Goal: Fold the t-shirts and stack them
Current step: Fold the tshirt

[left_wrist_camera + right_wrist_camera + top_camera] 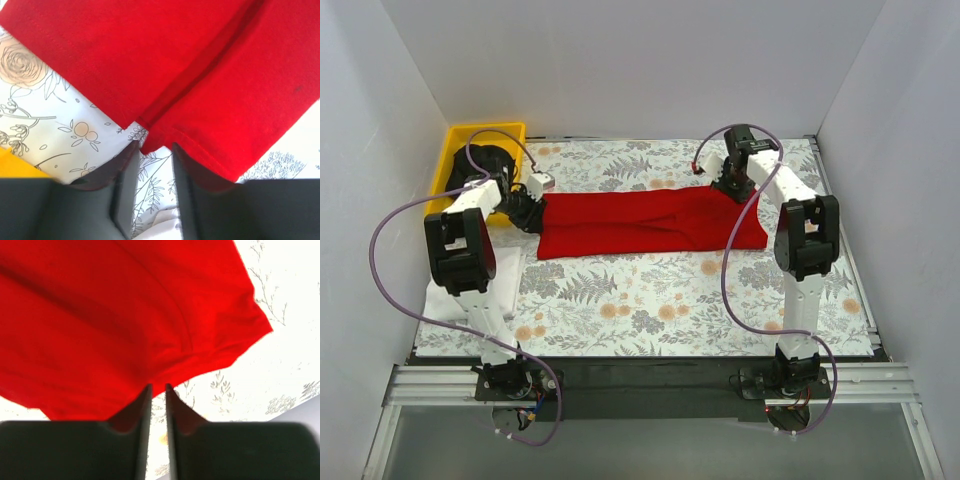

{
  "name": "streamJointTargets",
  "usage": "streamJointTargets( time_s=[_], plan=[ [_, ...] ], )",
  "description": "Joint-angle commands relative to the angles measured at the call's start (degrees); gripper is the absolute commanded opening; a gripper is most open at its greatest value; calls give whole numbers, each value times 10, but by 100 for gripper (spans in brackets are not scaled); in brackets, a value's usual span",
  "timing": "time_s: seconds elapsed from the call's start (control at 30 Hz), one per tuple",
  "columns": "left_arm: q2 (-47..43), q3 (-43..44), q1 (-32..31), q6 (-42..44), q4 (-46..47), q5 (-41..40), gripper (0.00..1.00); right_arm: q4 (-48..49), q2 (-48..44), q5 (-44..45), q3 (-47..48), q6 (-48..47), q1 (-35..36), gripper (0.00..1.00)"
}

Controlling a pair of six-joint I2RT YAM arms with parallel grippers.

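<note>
The red t-shirt (650,222) lies folded lengthwise into a long strip across the floral table cover. My left gripper (527,213) is at its left end. In the left wrist view the jaws (154,146) are open, with a corner of the red hem (200,90) just at the tips and nothing held. My right gripper (728,186) is over the strip's right end. Its jaws (158,386) stand narrowly apart at the red cloth's edge (125,325), with table cover showing between them. The black t-shirt (492,160) lies in the yellow bin. The white t-shirt (440,298) lies at the near left under my left arm.
The yellow bin (455,150) stands at the far left corner, and its edge shows in the left wrist view (15,170). White walls close in the left, back and right sides. Floral table cover (660,300) lies bare in front of the red strip.
</note>
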Motion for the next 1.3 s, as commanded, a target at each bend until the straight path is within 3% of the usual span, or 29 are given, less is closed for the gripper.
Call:
streamJointTargets(
  time_s=[0.0, 0.03, 0.17, 0.4, 0.5, 0.63, 0.83, 0.87, 0.9, 1.07, 1.17, 1.27],
  plan=[
    [-18, 27, 5, -60, 8, -4, 36, -37, -2, -8, 73, 33, -20, 26],
    [-26, 26, 7, -69, 3, 0, 40, -49, -4, -17, 91, 53, -26, 32],
    [-97, -7, 9, -135, -15, 39, 46, -125, -21, -97, 138, 92, -74, 36],
    [-132, -67, 8, -246, -14, 52, 58, -165, -82, -197, 3, 142, -125, 36],
    [-136, -97, 8, -268, 2, 41, 61, -165, -85, -214, -37, 149, -128, 36],
    [-129, -118, 8, -295, 12, 17, 63, -162, -67, -235, -58, 151, -151, 45],
    [-114, -139, 8, -317, 29, 9, 66, -141, -43, -237, -79, 157, -155, 45],
    [-107, -139, 8, -322, 28, 10, 78, -130, -42, -228, -82, 158, -155, 45],
    [-104, -139, 8, -322, 26, 14, 79, -126, -41, -223, -90, 158, -155, 45],
    [-98, -150, 4, -323, 24, 14, 78, -109, -45, -209, -116, 154, -155, 44],
    [-99, -162, 5, -317, 23, 9, 71, -106, -55, -212, -130, 150, -155, 45],
    [-96, -170, 4, -319, 24, 17, 57, -106, -59, -218, -139, 149, -155, 46]
  ],
)
